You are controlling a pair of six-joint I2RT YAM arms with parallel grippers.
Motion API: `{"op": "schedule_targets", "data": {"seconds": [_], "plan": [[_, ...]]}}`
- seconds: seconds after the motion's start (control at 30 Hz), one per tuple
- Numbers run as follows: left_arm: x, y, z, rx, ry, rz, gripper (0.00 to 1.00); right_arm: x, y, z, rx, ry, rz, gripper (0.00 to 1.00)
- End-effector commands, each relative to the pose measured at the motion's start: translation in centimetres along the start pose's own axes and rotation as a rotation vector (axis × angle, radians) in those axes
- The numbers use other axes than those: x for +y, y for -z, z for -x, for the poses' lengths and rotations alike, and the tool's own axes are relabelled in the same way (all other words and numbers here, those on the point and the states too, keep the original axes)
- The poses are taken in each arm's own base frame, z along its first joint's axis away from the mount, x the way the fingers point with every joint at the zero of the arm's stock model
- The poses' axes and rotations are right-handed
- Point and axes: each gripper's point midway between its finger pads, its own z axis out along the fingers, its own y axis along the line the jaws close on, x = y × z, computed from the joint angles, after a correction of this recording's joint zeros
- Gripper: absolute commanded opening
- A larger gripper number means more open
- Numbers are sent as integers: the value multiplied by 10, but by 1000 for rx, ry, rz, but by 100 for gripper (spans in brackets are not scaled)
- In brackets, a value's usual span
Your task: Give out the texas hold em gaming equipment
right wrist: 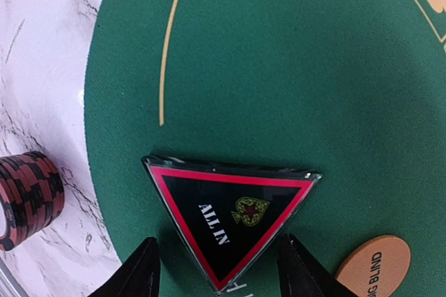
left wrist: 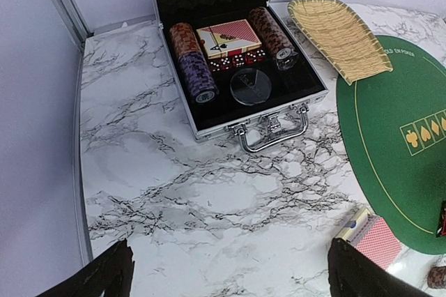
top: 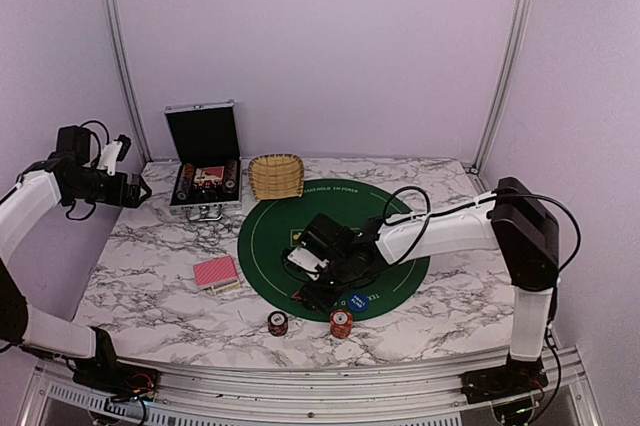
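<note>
The dark triangular "ALL IN" marker (right wrist: pixel 230 220) lies flat on the green mat (right wrist: pixel 293 67), its lower tip between the fingers of my right gripper (right wrist: pixel 217 276), which is open and not touching it. An orange "BIG BLIND" disc (right wrist: pixel 373 269) lies to its right and a red-and-black chip stack (right wrist: pixel 28 196) stands on the marble to its left. From above, my right gripper (top: pixel 318 293) is low over the mat's near left part, by the blue disc (top: pixel 358 300). Two chip stacks (top: pixel 278 323) (top: pixel 341 323) stand in front. The pinkish-red card deck (top: pixel 216 272) lies left of the mat. My left gripper (top: pixel 135 189) is open, empty and raised at the far left.
The open silver-edged case (left wrist: pixel 209 126) holds chip rows, a card deck, dice and a clear disc. The wicker basket (left wrist: pixel 341 32) stands to its right at the mat's far edge. The card deck (left wrist: pixel 376 238) shows by my left gripper's (left wrist: pixel 230 276) right finger.
</note>
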Motion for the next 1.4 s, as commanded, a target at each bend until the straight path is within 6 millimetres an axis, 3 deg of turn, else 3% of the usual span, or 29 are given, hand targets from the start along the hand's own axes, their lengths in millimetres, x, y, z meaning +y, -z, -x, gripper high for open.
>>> {"op": "schedule_targets", "data": {"seconds": [0.0, 0.2, 0.43, 0.67, 0.97, 1.17, 1.37], "plan": [[-6, 14, 12, -32, 5, -20, 99, -3, -1, 7, -3, 21, -30, 52], [-5, 14, 12, -25, 10, -22, 99, -4, -6, 7, -7, 19, -34, 38], [-8, 16, 11, -23, 16, -30, 99, -19, -12, 29, -66, -17, -129, 24], [-9, 18, 9, -18, 7, -33, 99, -29, -25, 59, -115, -71, -173, 22], [-11, 23, 4, -14, -13, -27, 99, -59, -41, 101, -194, -228, -183, 19], [-14, 25, -2, -9, -22, -37, 99, -59, -51, 126, -236, -238, -121, 19], [-15, 24, -7, 7, -32, -43, 99, -56, -65, 137, -241, -225, -86, 20]]}}
